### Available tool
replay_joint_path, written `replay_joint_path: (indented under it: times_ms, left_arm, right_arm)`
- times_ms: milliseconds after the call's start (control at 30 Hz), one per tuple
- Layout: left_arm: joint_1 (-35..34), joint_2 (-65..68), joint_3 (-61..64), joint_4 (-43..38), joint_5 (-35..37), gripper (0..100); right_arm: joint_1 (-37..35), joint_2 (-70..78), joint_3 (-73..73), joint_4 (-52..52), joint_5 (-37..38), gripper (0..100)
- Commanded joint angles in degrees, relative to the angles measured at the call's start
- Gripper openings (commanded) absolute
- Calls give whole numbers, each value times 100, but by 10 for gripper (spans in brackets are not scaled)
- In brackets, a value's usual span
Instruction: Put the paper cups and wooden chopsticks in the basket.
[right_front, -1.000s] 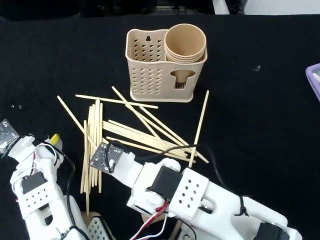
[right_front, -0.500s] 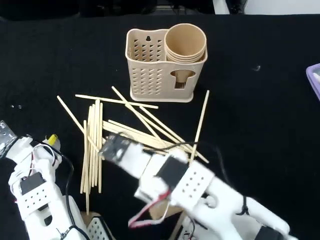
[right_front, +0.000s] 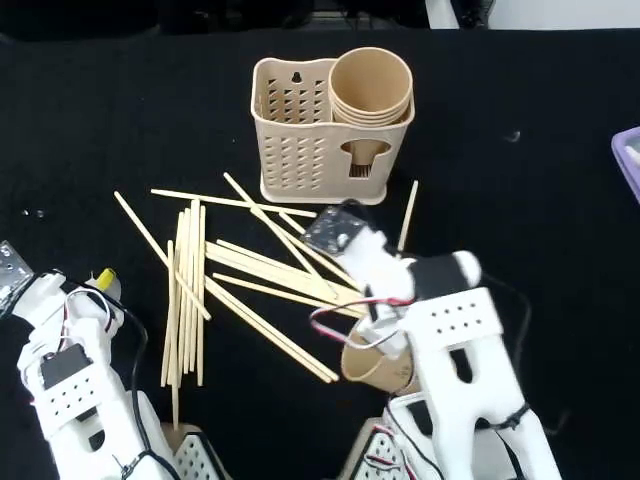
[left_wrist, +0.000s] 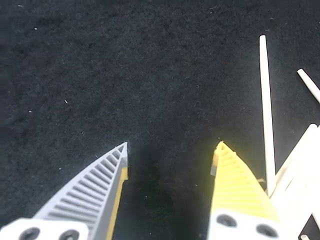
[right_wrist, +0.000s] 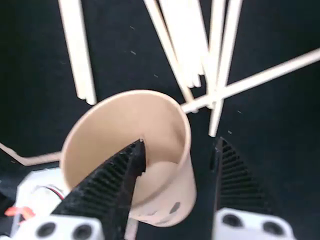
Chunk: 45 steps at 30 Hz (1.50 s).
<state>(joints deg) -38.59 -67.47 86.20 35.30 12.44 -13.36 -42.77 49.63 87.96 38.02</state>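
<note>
A beige slotted basket (right_front: 290, 150) stands at the back centre, with stacked paper cups (right_front: 370, 85) in its right compartment. Wooden chopsticks (right_front: 190, 290) lie scattered in front of it, some crossing near the middle (right_front: 275, 270). My right gripper (right_wrist: 180, 147) is part open over a paper cup (right_wrist: 125, 135), one finger inside and one outside its wall. That cup (right_front: 375, 365) rests tilted under the right arm (right_front: 440, 300). At the front left my left gripper (left_wrist: 170, 150) is open over bare black cloth, with chopsticks (left_wrist: 267, 110) beside its yellow finger.
A purple tray (right_front: 628, 155) pokes in at the right edge. Black cloth covers the whole table, with open room right of the basket and at the far left. The left arm's body (right_front: 70, 380) fills the front left corner.
The right arm swung right and toward the basket, moving the paper cup out from the front edge. A few chopsticks near the middle came into view. The left arm barely moved.
</note>
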Motion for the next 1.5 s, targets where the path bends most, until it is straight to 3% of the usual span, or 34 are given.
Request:
replay_joint_path:
  times_ms: [0, 200, 433, 567, 700, 900, 1000, 1133, 1267, 1467]
  left_arm:
    - [-57, -88, -347, -70, 9, 264]
    - [-66, -88, -347, -70, 9, 264]
    - [-40, -88, -347, -79, 9, 264]
    - [-40, -88, -347, -79, 9, 264]
    - [-40, -88, -347, -79, 9, 264]
    - [-40, -88, -347, -79, 9, 264]
    - [-40, -88, -347, -70, 9, 264]
    - [-31, -88, -347, -70, 9, 264]
    - [-31, -88, -347, -62, 9, 264]
    - [-31, -88, -347, -62, 9, 264]
  right_arm:
    - [1002, -233, -409, 79, 985, 210]
    - [1855, -233, -778, 79, 1644, 5]
    - [2673, -242, -1903, 211, 1916, 11]
    - [2796, -251, -2668, 642, 1873, 11]
    - [3007, -233, -2747, 273, 1178, 11]
    - [3059, -207, -1736, -1248, -193, 11]
    - [3420, -207, -1200, -2057, -598, 11]
    - [3763, -207, -277, -3059, -668, 11]
    - [4132, -207, 321, -3429, -703, 15]
    - [4826, -242, 391, -3253, -668, 153]
